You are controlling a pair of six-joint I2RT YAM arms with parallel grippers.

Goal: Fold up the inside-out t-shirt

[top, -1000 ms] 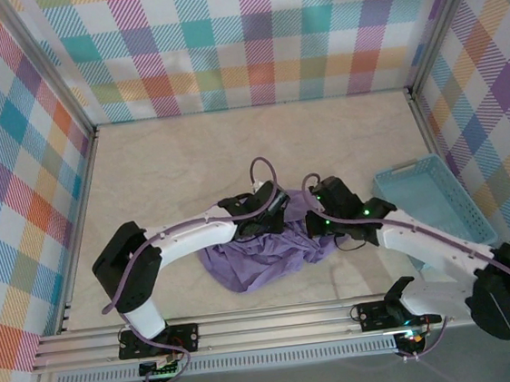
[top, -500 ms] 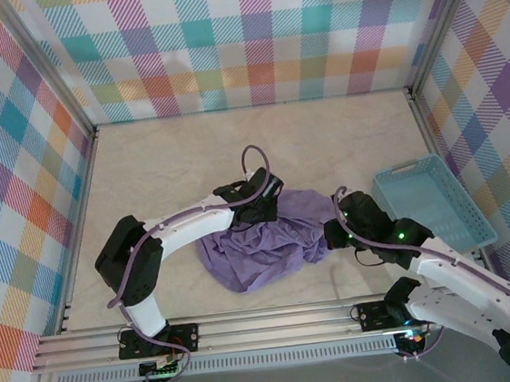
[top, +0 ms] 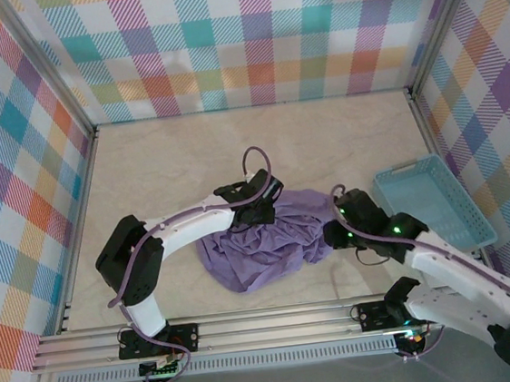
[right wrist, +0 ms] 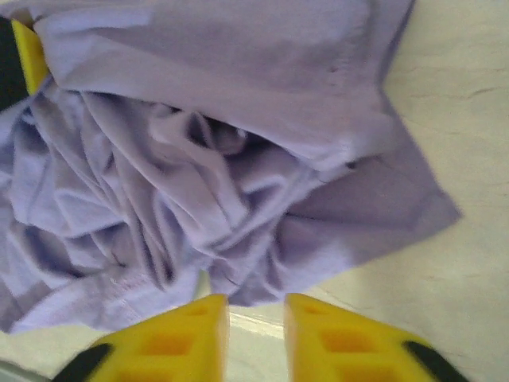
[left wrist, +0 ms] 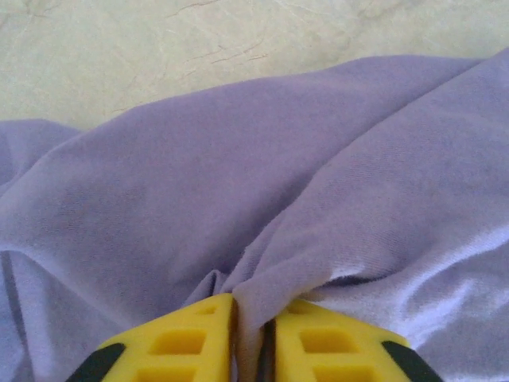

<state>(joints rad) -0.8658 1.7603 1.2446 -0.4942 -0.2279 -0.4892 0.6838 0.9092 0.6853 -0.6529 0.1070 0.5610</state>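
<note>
The inside-out t-shirt (top: 259, 245) is a crumpled lavender heap in the middle of the table. My left gripper (top: 268, 210) is at the heap's far edge. In the left wrist view its yellow fingers (left wrist: 253, 314) stand close together with a raised fold of the t-shirt (left wrist: 262, 270) loose between them. My right gripper (top: 331, 235) sits at the heap's right edge. In the right wrist view its fingers (right wrist: 256, 309) are apart, with bare table between them and the edge of the t-shirt (right wrist: 238, 199) just beyond the tips.
A light blue plastic basket (top: 434, 204) stands at the right, close behind my right arm. Metal frame posts and plaid walls enclose the beige table (top: 232, 148). Bare table lies behind and left of the heap.
My right gripper has pulled back from over the heap to its right edge and opened. My left gripper shifted slightly toward the far side, still with cloth between its fingers.
</note>
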